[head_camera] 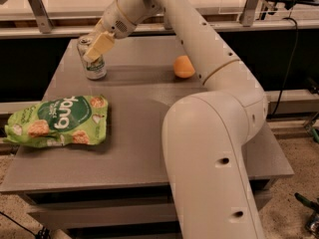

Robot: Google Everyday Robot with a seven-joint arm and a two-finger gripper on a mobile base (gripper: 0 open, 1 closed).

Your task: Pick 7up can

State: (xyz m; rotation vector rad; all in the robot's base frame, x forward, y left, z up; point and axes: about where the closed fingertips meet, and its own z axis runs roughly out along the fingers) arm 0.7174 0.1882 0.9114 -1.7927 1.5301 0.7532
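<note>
Right, the claw (98, 46) is at the 7up can (94, 69), in the far-left corner of the worktop (134, 148); it overlaps the can's upper half from the front-right. The can stands upright, green band and base showing below the claw. I can't tell whether the claw is spread or already clamped on the can; this view hides the gap.

The step in hand, as I judge it, is seating the grasp. To do it well:
- centre the can in the claw before squeezing; an off-centre close would likely shove or tip it, and it sits near the left and back edges
- take it mid-body, not at the rim; the thin wall probably dents or slips up top
- squeeze moderately; the can likely weighs little
- lift straight up, no sideways drag

The orange (183, 66) sits well apart to the right; the green snack bag (57, 122) lies front-left, also well apart; neither blocks a vertical lift. The arm (209, 59) reaches in from the right, so go up before pulling back.
</note>
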